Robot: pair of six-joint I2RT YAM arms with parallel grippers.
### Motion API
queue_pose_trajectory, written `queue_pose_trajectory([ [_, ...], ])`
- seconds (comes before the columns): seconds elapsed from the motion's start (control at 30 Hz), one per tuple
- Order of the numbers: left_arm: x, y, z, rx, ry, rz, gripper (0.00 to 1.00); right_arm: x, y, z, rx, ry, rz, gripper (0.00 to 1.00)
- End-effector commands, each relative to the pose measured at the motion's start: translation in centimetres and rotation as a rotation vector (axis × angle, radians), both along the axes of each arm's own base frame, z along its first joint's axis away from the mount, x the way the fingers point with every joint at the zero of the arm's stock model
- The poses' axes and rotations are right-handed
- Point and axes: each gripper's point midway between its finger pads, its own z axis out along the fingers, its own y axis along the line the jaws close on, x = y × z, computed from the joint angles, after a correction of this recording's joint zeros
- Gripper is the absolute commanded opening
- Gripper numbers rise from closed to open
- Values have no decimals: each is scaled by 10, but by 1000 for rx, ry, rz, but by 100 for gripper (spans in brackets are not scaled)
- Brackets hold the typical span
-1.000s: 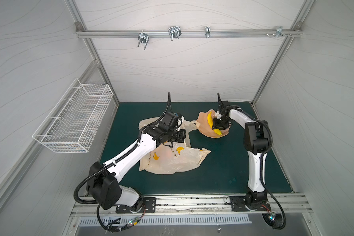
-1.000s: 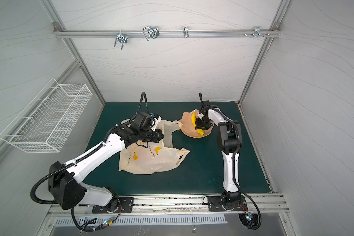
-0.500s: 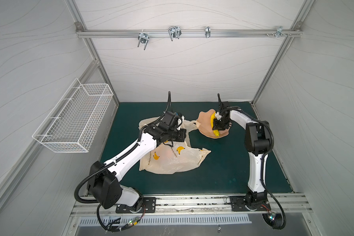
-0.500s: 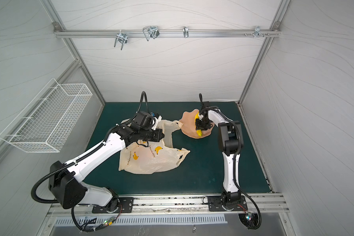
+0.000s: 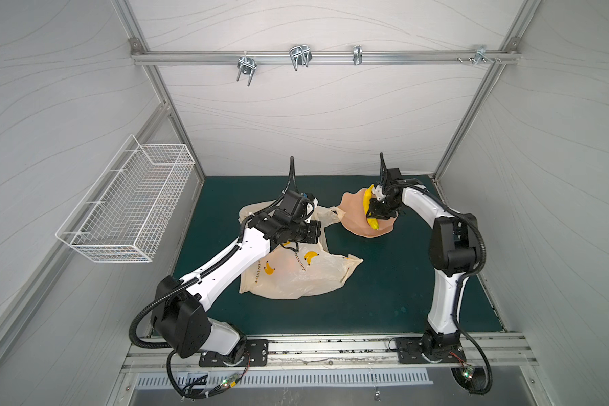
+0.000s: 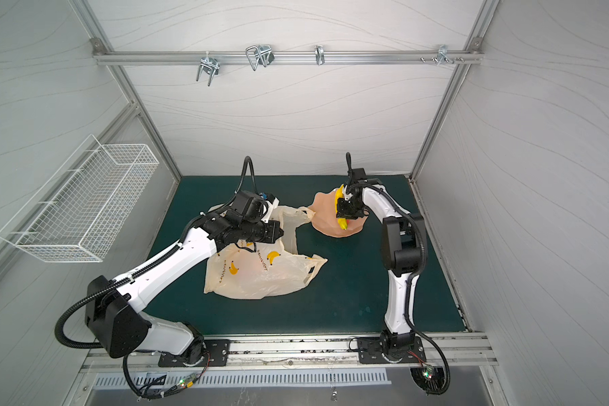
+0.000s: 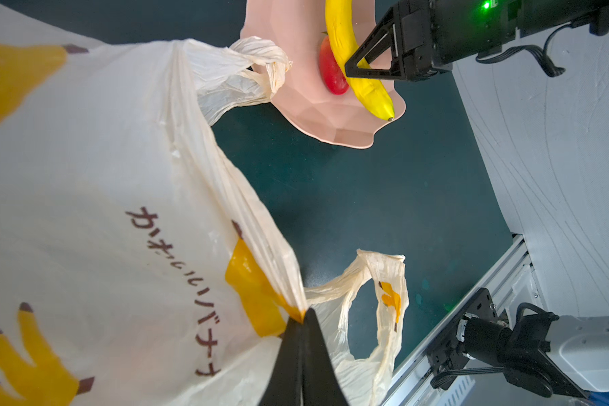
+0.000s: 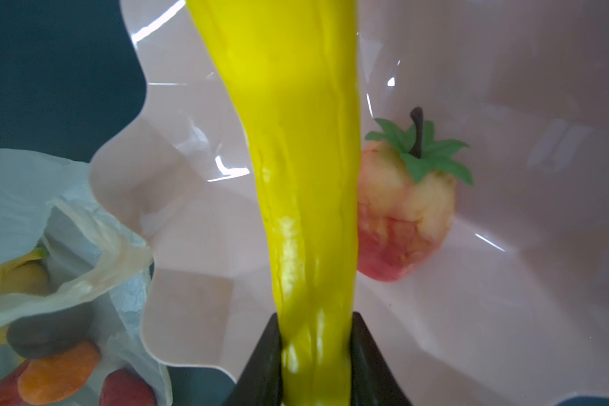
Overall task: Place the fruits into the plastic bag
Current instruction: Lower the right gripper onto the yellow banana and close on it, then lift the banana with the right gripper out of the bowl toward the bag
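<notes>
- Right gripper (image 8: 316, 355): jaws part-closed, clamped on both flanks of banana (image 8: 296, 158), over pink dish (image 7: 331, 123)
- Left gripper (image 7: 305, 328): pinched fully shut on rim of plastic bag (image 5: 296, 277); mouth raised, facing dish
- Strawberry (image 8: 401, 218): in dish, below banana
- Bag contents: orange piece (image 8: 57, 374), dark and red pieces
- Handling advice: lift banana straight, clear of strawberry and scalloped rim; enter mouth end-first, since its length may snag handle loop (image 7: 254, 66); release deep inside

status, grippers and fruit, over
Left gripper shut on plastic bag rim. Right gripper shut on banana, at pink dish. One strawberry lying in dish. Path to bag clear.
</notes>
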Motion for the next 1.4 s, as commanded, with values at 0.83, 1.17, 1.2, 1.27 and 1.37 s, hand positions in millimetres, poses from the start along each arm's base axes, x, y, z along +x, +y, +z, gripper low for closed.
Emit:
queue_pose_trajectory([
  [0.83,6,-6,25,-33,-69,-23,0,-40,23,128,590,-24,-100,23],
  [1.17,6,-7,26,-36,-70,-25,0,-81,23,128,707,33,-128,22],
  [1.2,6,-7,26,-35,-69,-25,0,-86,22,128,720,38,-131,22],
  [1.27,6,-7,26,-36,-70,-26,0,-95,23,128,749,54,-139,22],
  [1.37,7,-8,27,-38,-71,-28,0,-109,24,126,795,78,-152,22],
])
